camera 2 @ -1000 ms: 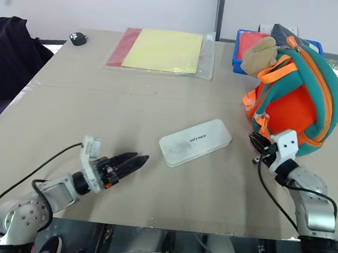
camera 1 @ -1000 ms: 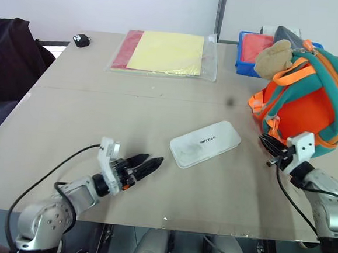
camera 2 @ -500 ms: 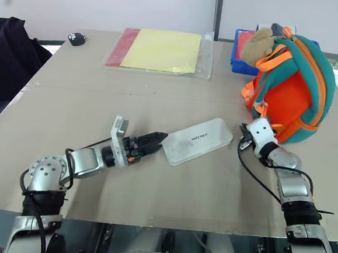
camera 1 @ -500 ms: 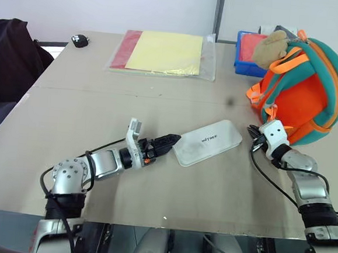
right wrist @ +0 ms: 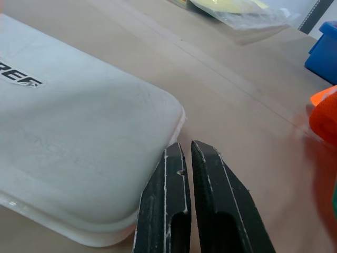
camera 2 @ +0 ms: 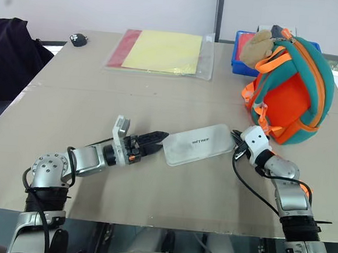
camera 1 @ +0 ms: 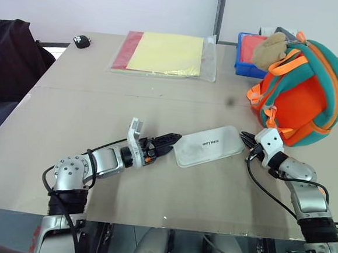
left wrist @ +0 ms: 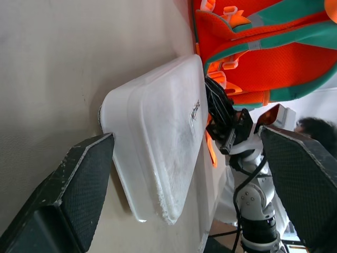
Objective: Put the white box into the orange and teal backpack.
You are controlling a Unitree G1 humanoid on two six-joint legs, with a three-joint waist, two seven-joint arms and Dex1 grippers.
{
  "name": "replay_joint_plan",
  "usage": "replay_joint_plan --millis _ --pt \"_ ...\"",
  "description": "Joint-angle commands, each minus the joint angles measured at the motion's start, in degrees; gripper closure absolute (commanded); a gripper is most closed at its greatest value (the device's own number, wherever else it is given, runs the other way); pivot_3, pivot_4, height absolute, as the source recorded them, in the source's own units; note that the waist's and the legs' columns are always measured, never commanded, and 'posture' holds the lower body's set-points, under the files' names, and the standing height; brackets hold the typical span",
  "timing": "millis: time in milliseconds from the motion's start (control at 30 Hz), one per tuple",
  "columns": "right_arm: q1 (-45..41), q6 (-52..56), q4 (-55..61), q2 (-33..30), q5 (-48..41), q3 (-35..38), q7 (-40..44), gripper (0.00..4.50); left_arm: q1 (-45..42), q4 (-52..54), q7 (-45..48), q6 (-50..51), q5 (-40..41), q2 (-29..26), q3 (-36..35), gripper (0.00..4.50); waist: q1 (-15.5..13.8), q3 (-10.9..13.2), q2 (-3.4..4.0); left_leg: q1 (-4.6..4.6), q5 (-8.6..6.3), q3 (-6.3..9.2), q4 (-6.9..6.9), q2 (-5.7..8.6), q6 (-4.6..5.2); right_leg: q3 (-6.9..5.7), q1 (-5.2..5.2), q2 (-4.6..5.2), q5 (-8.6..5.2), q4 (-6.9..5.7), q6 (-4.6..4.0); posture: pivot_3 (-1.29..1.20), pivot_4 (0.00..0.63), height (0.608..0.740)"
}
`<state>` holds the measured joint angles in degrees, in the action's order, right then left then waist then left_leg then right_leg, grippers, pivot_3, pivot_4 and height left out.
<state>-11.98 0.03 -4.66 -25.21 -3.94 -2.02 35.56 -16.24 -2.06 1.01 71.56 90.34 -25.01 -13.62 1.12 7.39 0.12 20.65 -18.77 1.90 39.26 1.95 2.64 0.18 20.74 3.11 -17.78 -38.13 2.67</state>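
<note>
Flat frosted white plastic box (camera 1: 208,146) lies on the beige surface (camera 1: 101,98) just beside the rounded orange and teal backpack (camera 1: 303,90), left pincer (camera 1: 169,141) spread wide at one end, right pincer (right wrist: 184,158) pressed closed at the other.

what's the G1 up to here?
It is working on the white box, which lies flat on the table, not yet lifted. The left gripper is open at the box's near-left end, one finger on each side of that end in its wrist view. The right gripper is shut, its tips at the box's opposite corner. The orange and teal backpack stands upright beyond the right arm; the box is not in it yet.
</note>
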Motion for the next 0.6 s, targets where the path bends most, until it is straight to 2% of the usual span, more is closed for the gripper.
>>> replay_joint_plan --millis 33,267,367,467,567,600 --pt "0.7 0.2 2.8 1.7 -0.6 -2.4 0.9 4.38 2.7 3.7 -6.2 2.1 0.3 -2.4 1.3 0.0 0.3 0.0 -0.04 -0.02 0.0 0.0 -0.02 -0.01 -0.01 0.01 0.0 -0.01 0.0 0.0 0.0 0.0 0.15 0.74" --pt "1.4 0.1 3.4 2.5 -0.7 -2.4 0.3 4.38 3.0 9.5 -10.9 6.1 0.2 -10.1 5.3 0.0 0.7 0.0 -0.03 -0.01 0.02 0.08 -0.09 0.02 -0.04 0.13 0.05 -0.05 0.0 -0.05 0.0 0.0 0.15 0.74" --pt "1.5 -0.1 3.6 3.2 -0.7 -2.7 0.0 4.38 2.7 8.4 -11.3 4.8 2.2 -9.4 6.4 0.0 0.9 0.0 -0.02 -0.03 0.02 0.08 -0.12 0.02 -0.05 0.14 0.08 -0.05 0.0 -0.06 -0.01 0.0 0.15 0.74" --pt "1.6 -0.1 4.3 3.8 -0.6 -3.3 0.2 4.38 2.6 5.4 -12.5 2.0 4.4 -5.9 6.4 0.0 0.7 0.0 0.05 -0.03 0.02 0.08 -0.1 0.03 -0.05 0.14 0.09 -0.04 0.0 -0.07 -0.01 0.0 0.15 0.74" --pt "1.5 -0.4 3.9 3.8 -0.4 -3.3 0.3 4.5 2.8 3.4 -13.5 0.9 6.2 -4.8 5.9 0.77 -0.2 0.0 0.05 -0.02 0.02 0.11 -0.08 0.1 -0.05 0.12 0.08 0.01 0.0 -0.06 0.0 0.0 0.15 0.74" --pt "1.4 -0.6 3.8 3.7 -0.3 -3.3 0.4 4.5 2.9 2.9 -13.7 0.5 6.8 -4.7 5.7 1.35 -0.4 0.0 0.05 0.0 0.02 0.11 -0.08 0.1 -0.05 0.12 0.09 0.01 0.0 -0.04 0.0 0.0 0.15 0.74"
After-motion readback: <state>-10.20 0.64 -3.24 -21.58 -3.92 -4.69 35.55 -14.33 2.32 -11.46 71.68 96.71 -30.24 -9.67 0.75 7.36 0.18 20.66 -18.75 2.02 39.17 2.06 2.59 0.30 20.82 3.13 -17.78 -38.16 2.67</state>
